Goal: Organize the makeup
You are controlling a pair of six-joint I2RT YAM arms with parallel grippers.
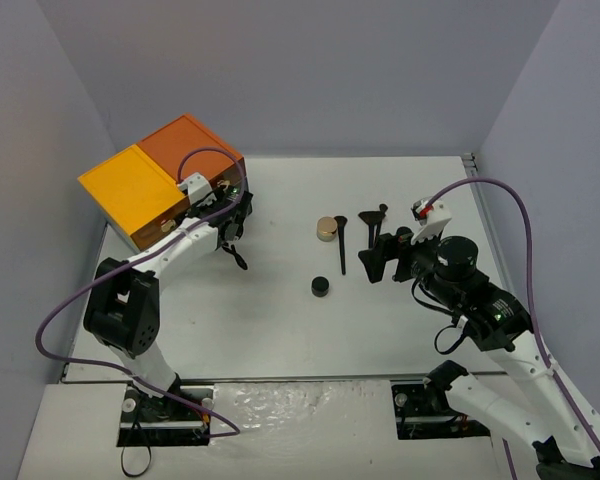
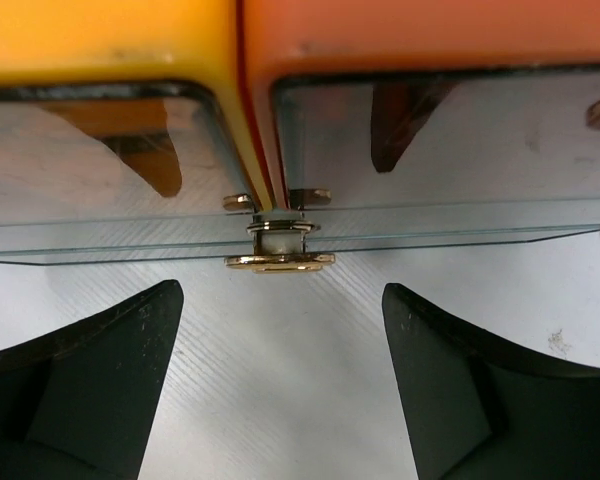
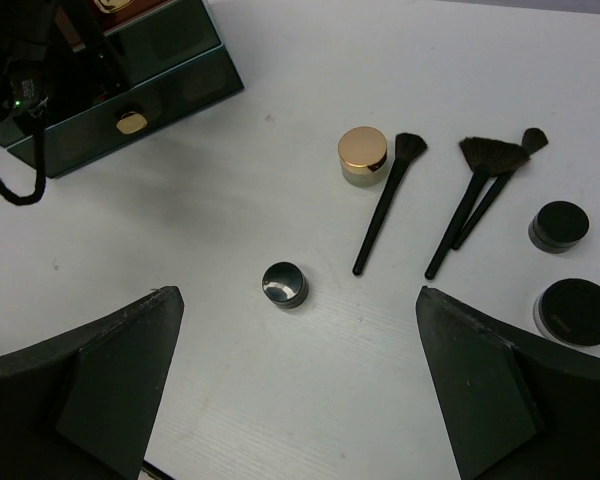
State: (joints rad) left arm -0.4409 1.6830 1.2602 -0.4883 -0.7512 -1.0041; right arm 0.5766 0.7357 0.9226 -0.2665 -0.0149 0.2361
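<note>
The dark green cabinet [image 1: 160,175] with an orange and yellow top stands at the back left. My left gripper [image 1: 233,218] is open at its drawer front. In the left wrist view the gold knob [image 2: 278,262] sits just ahead of the open gripper [image 2: 282,292], not touching. My right gripper [image 1: 383,258] is open and empty above the makeup. The right wrist view shows a gold-lidded jar [image 3: 363,155], three black brushes [image 3: 385,205] [image 3: 472,195] [image 3: 495,190], a small black pot [image 3: 284,284] and two round black compacts [image 3: 559,225] [image 3: 577,312]. The curler and pencils are out of view.
The jar [image 1: 327,229], one brush [image 1: 341,245] and the small pot [image 1: 321,287] lie mid-table. The cabinet's drawers [image 3: 130,90] look shut. Grey walls close in the table on three sides. A purple cable loops near the left arm.
</note>
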